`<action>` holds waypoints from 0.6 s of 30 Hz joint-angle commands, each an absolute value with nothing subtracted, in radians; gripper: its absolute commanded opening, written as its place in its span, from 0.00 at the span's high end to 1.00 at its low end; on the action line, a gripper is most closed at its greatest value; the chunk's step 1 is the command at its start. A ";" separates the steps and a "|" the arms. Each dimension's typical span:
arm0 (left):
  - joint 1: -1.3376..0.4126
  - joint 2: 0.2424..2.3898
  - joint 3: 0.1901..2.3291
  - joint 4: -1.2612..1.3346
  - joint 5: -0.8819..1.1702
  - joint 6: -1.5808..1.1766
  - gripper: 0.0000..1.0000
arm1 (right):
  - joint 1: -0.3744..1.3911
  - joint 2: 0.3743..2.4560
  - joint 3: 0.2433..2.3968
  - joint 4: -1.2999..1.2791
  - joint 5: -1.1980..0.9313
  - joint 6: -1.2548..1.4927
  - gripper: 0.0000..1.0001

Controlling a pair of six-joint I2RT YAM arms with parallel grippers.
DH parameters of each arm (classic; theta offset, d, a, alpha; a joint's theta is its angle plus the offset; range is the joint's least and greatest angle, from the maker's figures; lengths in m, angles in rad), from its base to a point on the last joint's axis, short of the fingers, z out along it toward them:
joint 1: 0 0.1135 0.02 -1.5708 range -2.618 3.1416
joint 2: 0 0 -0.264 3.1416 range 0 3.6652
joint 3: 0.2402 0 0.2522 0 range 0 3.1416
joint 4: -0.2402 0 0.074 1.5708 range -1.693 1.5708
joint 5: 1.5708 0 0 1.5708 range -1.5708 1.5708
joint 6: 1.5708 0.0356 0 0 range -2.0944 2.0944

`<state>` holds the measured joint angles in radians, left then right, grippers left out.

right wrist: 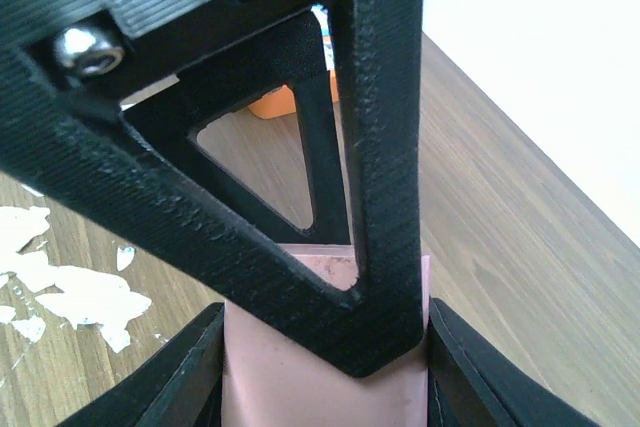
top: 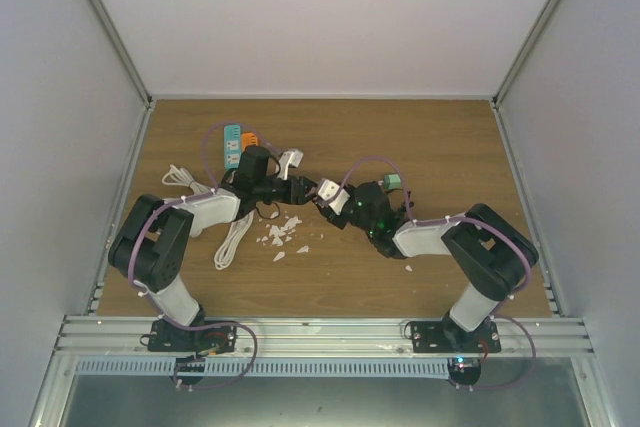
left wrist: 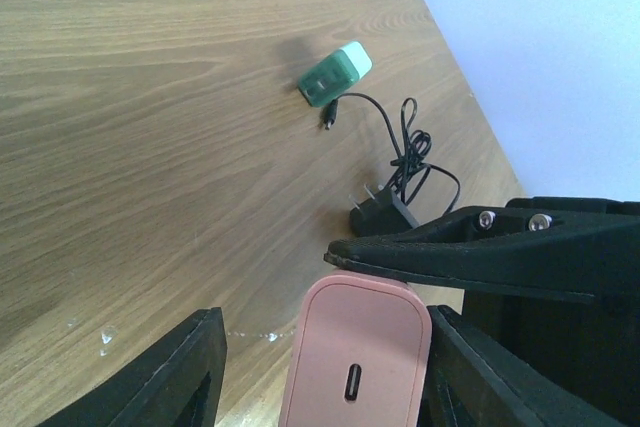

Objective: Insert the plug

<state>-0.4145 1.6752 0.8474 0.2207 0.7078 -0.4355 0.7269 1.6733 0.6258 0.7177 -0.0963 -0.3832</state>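
The biggest thing I have to work over is the wooden table (top: 440, 147), with both arms folded in toward its middle. At the far left lies the teal and orange power strip (top: 232, 146), which I judge to be the target, well apart from where the grippers meet. A loose white cable (top: 234, 239) lies beside the left arm. The plug (left wrist: 355, 347), a pink charger block with a small port (left wrist: 353, 381) facing my left wrist camera, is held off the table between the two grippers. The right gripper (top: 336, 205) pinches it, both fingers flat against its sides in the right wrist view. The left gripper (top: 305, 190) stands spread around it. One finger is close against the block, while bare wood shows between the block and the other finger. I can't see the prongs, so I can't tell which way they face. I expect the block to be light, rigid and smooth-skinned, so liable to twist in a pinch. I'd grip the broad flat sides near the port end, leaving the prong end free. Farther off lie a green and white adapter (left wrist: 335, 75) and a black wall adapter (left wrist: 378, 213) with its thin lead. Smallest are the white flakes (top: 283, 234).
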 commanded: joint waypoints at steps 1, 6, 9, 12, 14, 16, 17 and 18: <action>-0.426 1.665 0.846 0.242 0.724 -0.418 0.46 | 0.718 1.652 0.620 0.793 -0.111 -0.364 1.00; -0.439 1.696 0.864 0.235 0.750 -0.405 0.57 | 0.718 1.654 0.620 0.794 -0.114 -0.360 1.00; -0.449 1.702 0.872 0.232 0.759 -0.395 0.75 | 0.718 1.655 0.620 0.797 -0.111 -0.357 0.99; -0.454 1.702 0.874 0.232 0.763 -0.388 0.97 | 0.718 1.660 0.622 0.796 -0.115 -0.352 1.00; -0.454 1.697 0.872 0.237 0.756 -0.389 1.00 | 0.718 1.666 0.626 0.798 -0.102 -0.344 0.99; -0.454 1.685 0.866 0.240 0.739 -0.389 1.00 | 0.718 1.675 0.625 0.813 -0.070 -0.333 0.87; -0.454 1.677 0.863 0.236 0.721 -0.387 1.00 | 0.718 1.681 0.623 0.822 -0.062 -0.329 0.63; -0.454 1.666 0.859 0.230 0.694 -0.386 1.00 | 0.717 1.687 0.623 0.829 -0.059 -0.325 0.17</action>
<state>-0.4343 1.6867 0.8528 0.2218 0.7437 -0.3737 0.7170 1.6737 0.6216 0.7254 -0.1173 -0.3405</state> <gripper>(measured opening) 0.272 0.438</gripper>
